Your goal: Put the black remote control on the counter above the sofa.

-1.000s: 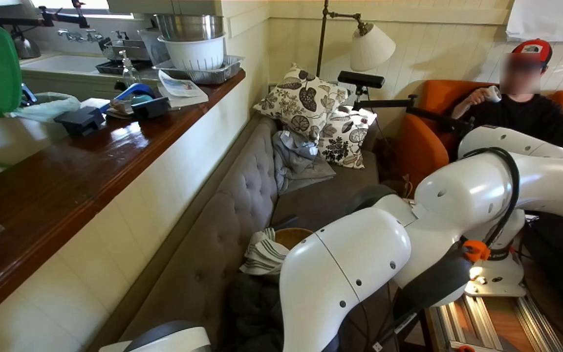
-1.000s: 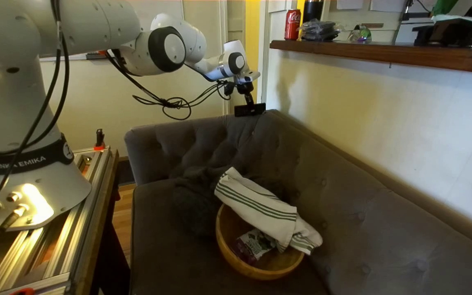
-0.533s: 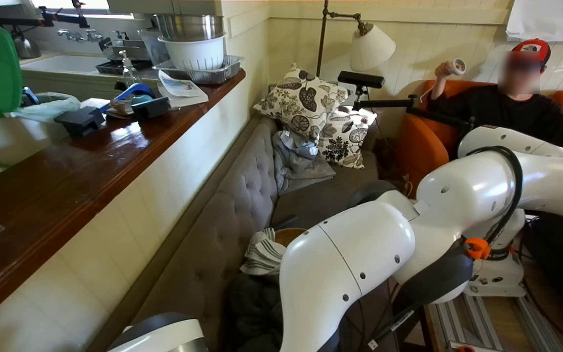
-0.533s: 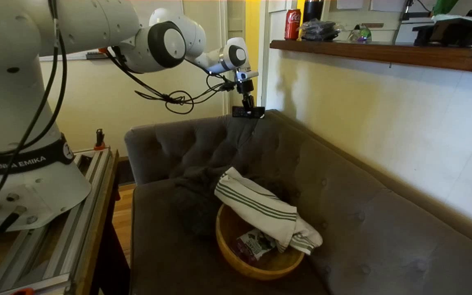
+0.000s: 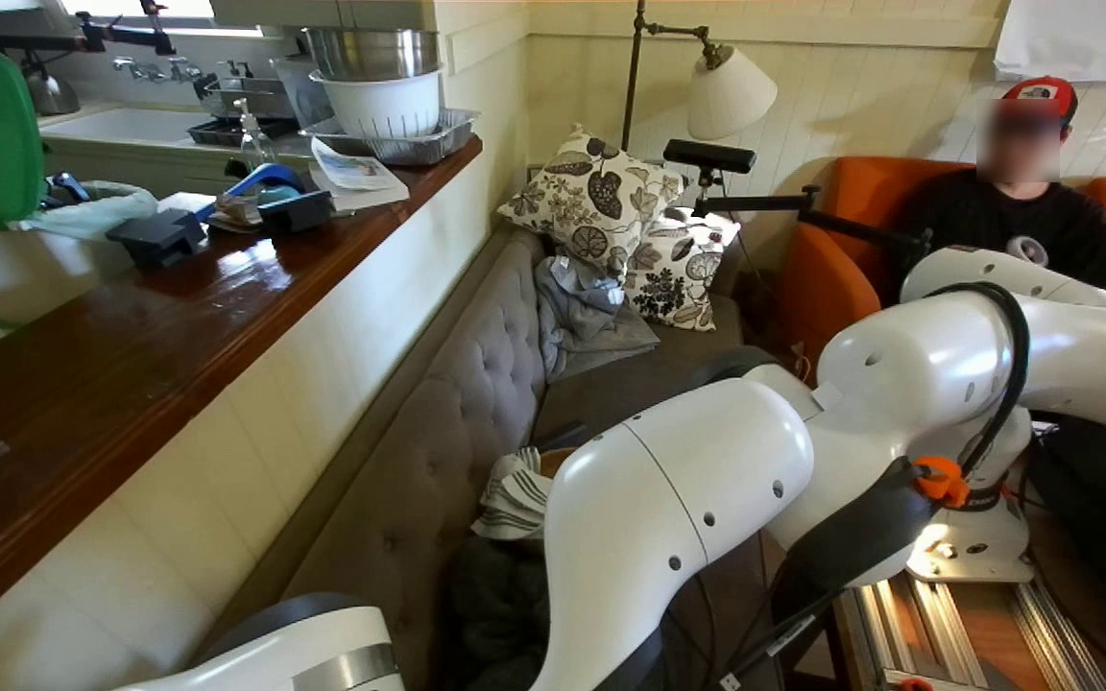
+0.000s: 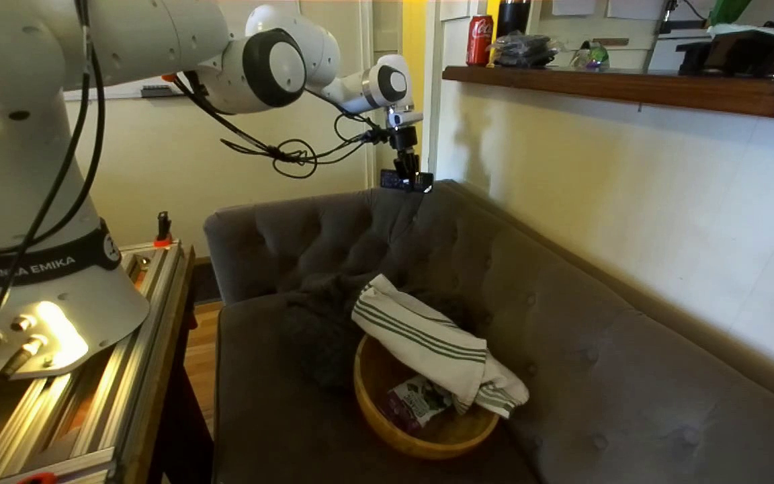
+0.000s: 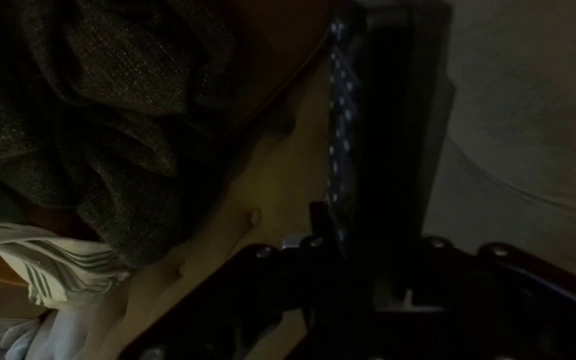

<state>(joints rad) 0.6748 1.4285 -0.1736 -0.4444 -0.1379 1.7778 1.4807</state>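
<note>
The black remote control (image 6: 394,179) is a slim dark bar held level, close to the sofa's back corner in an exterior view. It also shows large and dark in the wrist view (image 7: 383,130), pointing away from the gripper. My gripper (image 6: 408,168) points down and is shut on the remote; in the wrist view the jaws (image 7: 368,245) are very dark around its near end. The glossy reddish-brown counter (image 5: 207,317) also shows in an exterior view (image 6: 629,86), higher than the gripper and to its right. The grey-brown tufted sofa (image 5: 457,413) runs below the counter (image 6: 595,323).
A red can (image 6: 480,40), a plastic-wrapped dark item (image 6: 525,50) and a black holder (image 5: 159,238) stand on the counter. A wooden bowl (image 6: 427,449) with a striped towel (image 6: 420,336) and a dark blanket (image 6: 320,329) lie on the sofa. A person (image 5: 1023,182) sits behind.
The arm's wrist has risen slightly and the gripper has turned more upright. The remote has turned a little, still held, at nearly the same height. The person's raised hand has come down.
</note>
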